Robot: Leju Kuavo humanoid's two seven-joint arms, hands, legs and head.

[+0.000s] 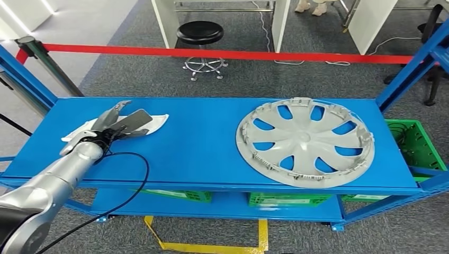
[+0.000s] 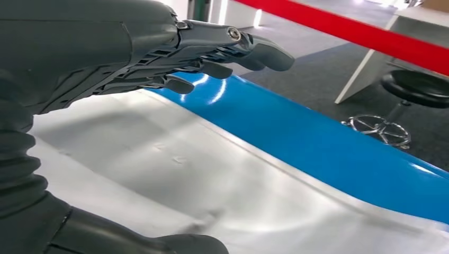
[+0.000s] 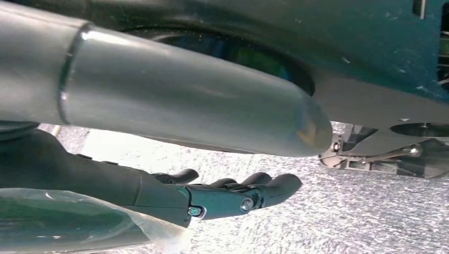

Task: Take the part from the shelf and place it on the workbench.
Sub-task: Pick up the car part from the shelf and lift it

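Left hand (image 1: 114, 127) sits over the white-grey sheet part (image 1: 153, 123) at the left end of the blue shelf top (image 1: 201, 143), fingers (image 2: 222, 50) stretched out flat above it and thumb (image 2: 159, 243) low on the other side, nothing gripped yet, hand spread open. Left wrist view shows the part's pale smooth surface (image 2: 185, 180) right under the fingers, gap small, contact cannot be told. Part looks thin, flat, light, probably a bit flexible and slick, so likely hard to pinch from above; best bet is an edge grab with thumb under the near rim, or sliding it to the shelf edge first. Risk: it skates on the painted shelf or bends when lifted from one end.

Right hand (image 3: 233, 196) hangs low beside the robot's body over grey floor, fingers loosely extended, holding nothing.

Further out on the same shelf top, well apart to the right, a silver wheel cover (image 1: 305, 142) lies flat, inner side up. Green crates (image 1: 415, 143) sit at the right end and on the lower level. Behind the shelf: red barrier tape (image 1: 227, 53), black stool (image 1: 200, 34)
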